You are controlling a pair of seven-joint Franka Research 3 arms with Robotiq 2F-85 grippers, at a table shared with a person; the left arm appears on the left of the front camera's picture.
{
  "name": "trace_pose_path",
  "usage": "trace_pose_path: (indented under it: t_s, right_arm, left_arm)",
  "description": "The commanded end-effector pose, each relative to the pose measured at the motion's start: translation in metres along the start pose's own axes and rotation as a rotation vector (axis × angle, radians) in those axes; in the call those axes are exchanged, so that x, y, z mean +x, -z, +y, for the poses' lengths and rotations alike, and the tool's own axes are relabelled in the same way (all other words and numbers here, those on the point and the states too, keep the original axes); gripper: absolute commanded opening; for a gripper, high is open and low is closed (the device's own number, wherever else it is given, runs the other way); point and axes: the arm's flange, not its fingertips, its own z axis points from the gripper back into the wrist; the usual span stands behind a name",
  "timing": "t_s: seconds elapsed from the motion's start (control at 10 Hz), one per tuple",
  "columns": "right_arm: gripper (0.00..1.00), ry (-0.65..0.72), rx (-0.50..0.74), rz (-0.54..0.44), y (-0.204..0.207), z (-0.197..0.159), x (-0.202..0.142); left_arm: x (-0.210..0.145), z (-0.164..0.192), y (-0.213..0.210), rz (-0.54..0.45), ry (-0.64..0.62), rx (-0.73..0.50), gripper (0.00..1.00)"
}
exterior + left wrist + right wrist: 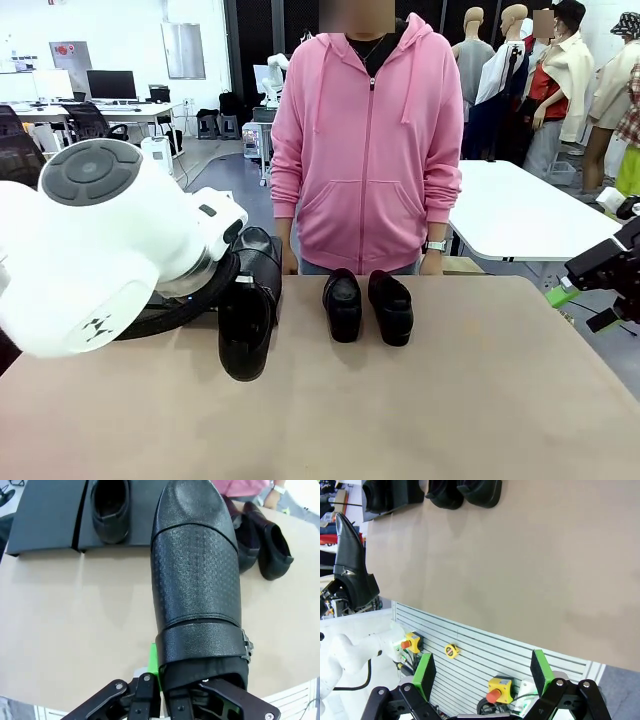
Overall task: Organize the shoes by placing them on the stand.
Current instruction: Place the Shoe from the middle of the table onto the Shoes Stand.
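My left gripper (200, 687) is shut on the heel end of one black shoe (195, 575), held above the table with its textured upper facing the wrist camera. In the front view this shoe (245, 328) hangs in front of my left arm (100, 260). The black stand (45, 520) lies beyond it with another shoe (110, 507) resting on it. Two more shoes (342, 303) (391, 307) sit side by side on the table in front of the person. My right gripper (482, 672) is open and holds nothing, off the table's right edge (583, 308).
A person in a pink hoodie (365, 150) stands at the far side, hands down by the table edge. The tan tabletop (450, 400) is bare in the near half. A slatted panel with yellow button boxes (500, 687) lies below my right gripper.
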Motion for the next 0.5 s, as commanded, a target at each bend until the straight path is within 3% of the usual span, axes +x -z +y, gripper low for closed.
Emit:
trace_pose_path:
  t_s: [0.0,0.2,0.4]
  right_arm:
    - [1.0,-0.001,0.022,-0.002,-0.002,0.003,0.004]
    - [1.0,-0.001,0.022,-0.002,-0.002,0.003,0.004]
    - [1.0,-0.001,0.022,-0.002,-0.002,0.003,0.004]
  left_arm:
    - [0.027,-0.009,0.013,-0.009,-0.056,0.08,0.0]
    - [0.105,-0.031,0.051,0.033,-0.058,0.046,0.0]
    - [0.162,-0.035,0.091,0.037,-0.095,0.002,0.0]
